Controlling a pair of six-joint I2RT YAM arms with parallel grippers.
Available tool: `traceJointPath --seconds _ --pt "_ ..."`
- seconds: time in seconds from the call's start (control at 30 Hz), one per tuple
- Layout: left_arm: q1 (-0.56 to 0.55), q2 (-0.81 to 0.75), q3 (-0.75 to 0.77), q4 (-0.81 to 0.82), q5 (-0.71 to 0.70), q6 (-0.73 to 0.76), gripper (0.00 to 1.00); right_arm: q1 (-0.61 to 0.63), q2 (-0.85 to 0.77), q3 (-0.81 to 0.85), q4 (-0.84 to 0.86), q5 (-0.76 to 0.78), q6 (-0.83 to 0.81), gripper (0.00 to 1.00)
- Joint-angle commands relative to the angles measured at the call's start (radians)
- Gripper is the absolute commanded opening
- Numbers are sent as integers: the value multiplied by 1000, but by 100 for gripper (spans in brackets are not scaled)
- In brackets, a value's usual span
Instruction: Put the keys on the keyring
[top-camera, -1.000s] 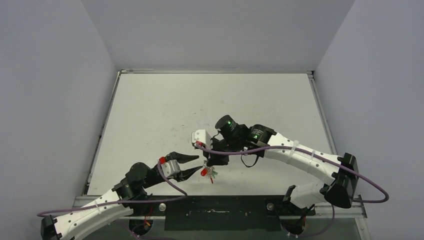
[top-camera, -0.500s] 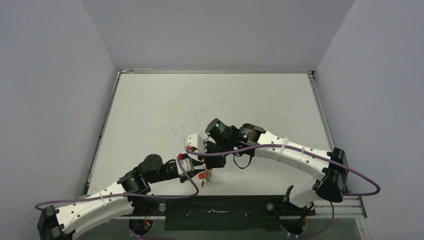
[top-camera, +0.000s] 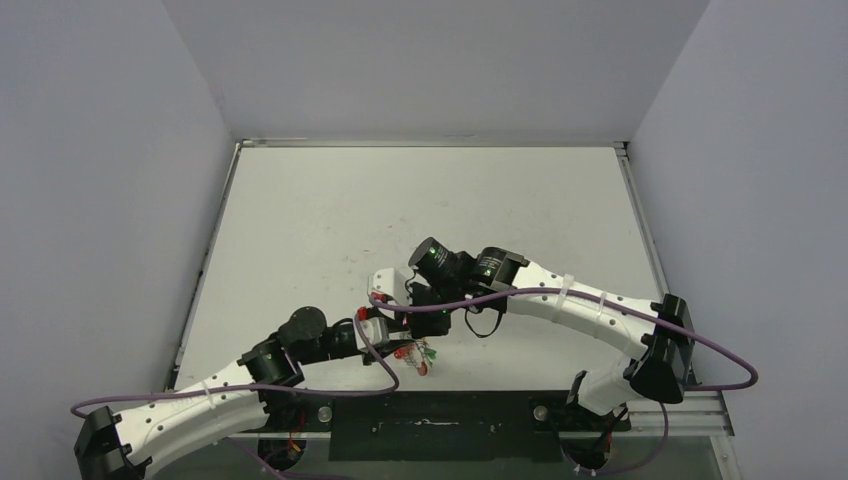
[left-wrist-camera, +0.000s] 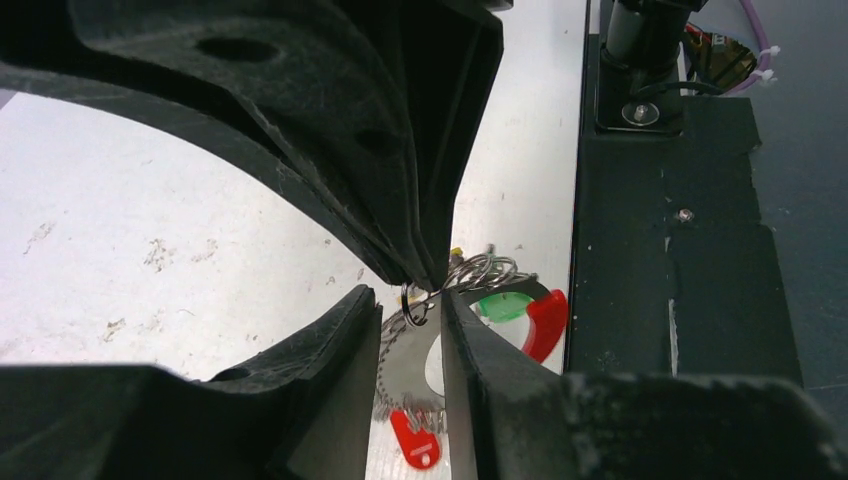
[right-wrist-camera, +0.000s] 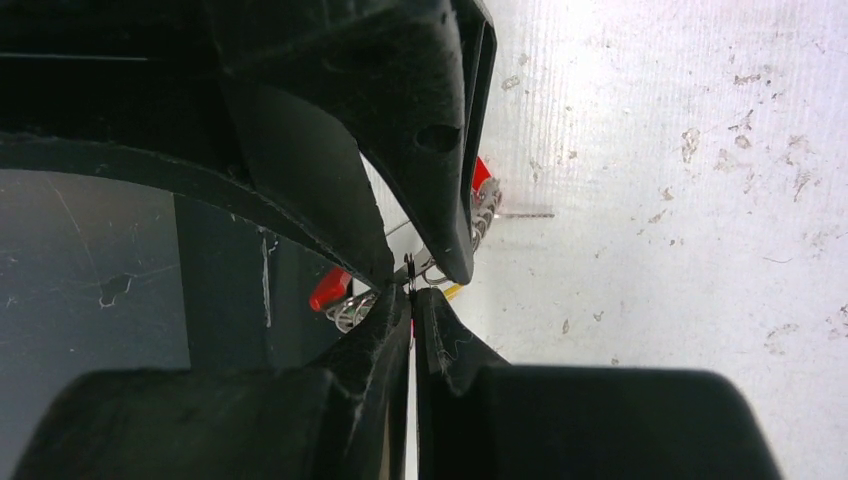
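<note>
Both grippers meet low over the near edge of the table (top-camera: 420, 200), just in front of the black base strip (top-camera: 430, 412). The keys (top-camera: 416, 356) hang there in one small cluster, tangled with the keyring (left-wrist-camera: 484, 270), whose silvery coil shows just behind the fingertips. A red key head shows beside a green key (left-wrist-camera: 500, 307). Another red key (left-wrist-camera: 416, 452) hangs nearer the left wrist camera, and a toothed blade (left-wrist-camera: 400, 370) shows in the gap between the left fingers. A speck of yellow (right-wrist-camera: 452, 291) peeks out by the coil.

The right gripper (left-wrist-camera: 430, 282) comes down from above with its fingers pressed together to a point. It pinches a small ring (left-wrist-camera: 414, 306) of thin wire, seen edge-on as a dark line in the right wrist view.

The left gripper (top-camera: 388, 346) reaches in from the side with a narrow gap between its fingers. They straddle the small ring and the right fingertips. They do not appear to clamp anything, though the ring sits right between their tips.

The black fingers crowd each wrist view and hide most of the cluster. From the top camera the right wrist and its purple cable (top-camera: 470, 297) cover the spot where the fingers meet. Only red and green flecks of the keys show beside them. The left cable (top-camera: 385, 372) loops just beside the keys.
</note>
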Motion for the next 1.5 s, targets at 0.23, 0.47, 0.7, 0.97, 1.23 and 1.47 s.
traceJointPath --seconds 0.23,0.47,0.7,0.97,1.23,1.47 --pt "-4 24 41 52 10 7 4 15 -5 53 20 5 12 0" --pt "-4 47 45 68 12 8 0 20 -7 44 38 2 19 0" --pt "-4 -8 -43 189 -22 -53 0 -25 -98 -58 199 45 86 38" --pt "-4 -95 -178 424 -51 -117 0 -150 -274 -268 435 -179 88 50" --pt "-4 -125 -257 603 -49 -146 0 -161 -286 -364 522 -316 70 47" --pt "-3 -140 -251 575 -52 -146 0 -162 -247 -373 543 -338 68 37"
